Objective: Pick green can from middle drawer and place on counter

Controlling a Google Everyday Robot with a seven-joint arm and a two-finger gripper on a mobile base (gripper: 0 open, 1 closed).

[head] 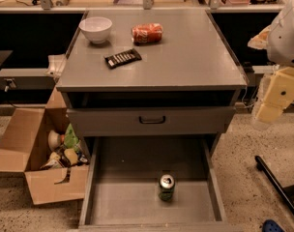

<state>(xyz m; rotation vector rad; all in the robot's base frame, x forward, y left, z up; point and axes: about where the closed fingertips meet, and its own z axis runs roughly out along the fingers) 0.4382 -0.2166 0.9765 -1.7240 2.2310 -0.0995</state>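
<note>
Seeing green can (166,187) standing upright near front of middle drawer (123,170), pulled open, allowing reach from above. Noting claw (276,96) hanging right of tabletop (195,57), well apart from can; wide open.

Can (166,186) stood in open middle drawer (123,197), approx. 5 o'clock on its floor, nr front. On counter (195,57): bowl (95,29) at 10, 2nd can (147,33) just R of it, snack bar (123,58) before both. Box (21,144) sat at cabinet's 8. Gripper (271,105) hung at counter's 3, apart.
</note>
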